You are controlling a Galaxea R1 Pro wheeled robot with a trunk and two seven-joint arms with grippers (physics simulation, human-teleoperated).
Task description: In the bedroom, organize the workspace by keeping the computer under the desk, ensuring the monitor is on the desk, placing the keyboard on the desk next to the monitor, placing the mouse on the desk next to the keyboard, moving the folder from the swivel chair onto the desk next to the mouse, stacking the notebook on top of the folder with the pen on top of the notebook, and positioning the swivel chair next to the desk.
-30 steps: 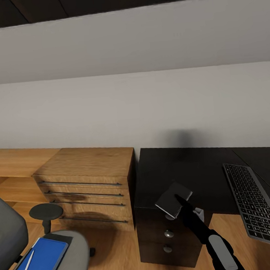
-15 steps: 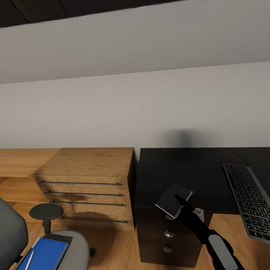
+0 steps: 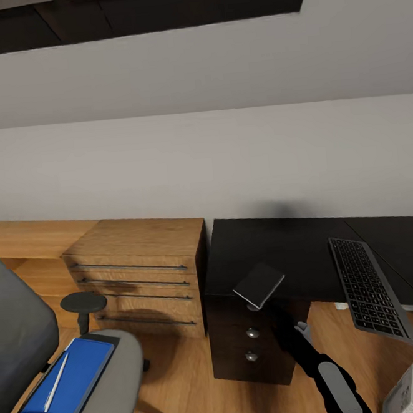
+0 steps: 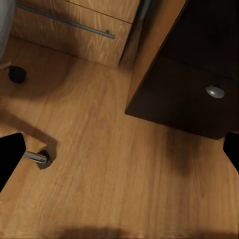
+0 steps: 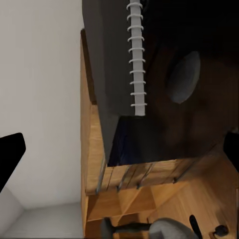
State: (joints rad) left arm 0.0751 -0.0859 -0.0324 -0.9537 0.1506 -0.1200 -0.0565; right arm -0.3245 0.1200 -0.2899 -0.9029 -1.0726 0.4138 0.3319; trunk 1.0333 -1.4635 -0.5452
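On the near edge of the black worktop [image 3: 279, 250], one dark grey notebook [image 3: 259, 284] lay free of the right tool [image 3: 273, 306], which had its two fingers wide open. The notebook lay flat, with one corner sticking out past the edge, and its long side ran from near-left to far-right. In the right wrist view its white wire spine [image 5: 136, 59] ran along one long edge. One keyboard [image 3: 369, 287] lay on the worktop to the right, its long side going away from the robot and its near end sticking out past the edge. One blue folder [image 3: 59, 388] lay flat on the seat of the one swivel chair [image 3: 31, 347] at the left, with one white pen [image 3: 57, 382] on top, pointing along the folder's long side. Three silver knobs [image 3: 252, 332] showed on the black drawers. The left tool [image 4: 119, 149] had its two fingers wide apart over the wood floor [image 4: 109, 169].
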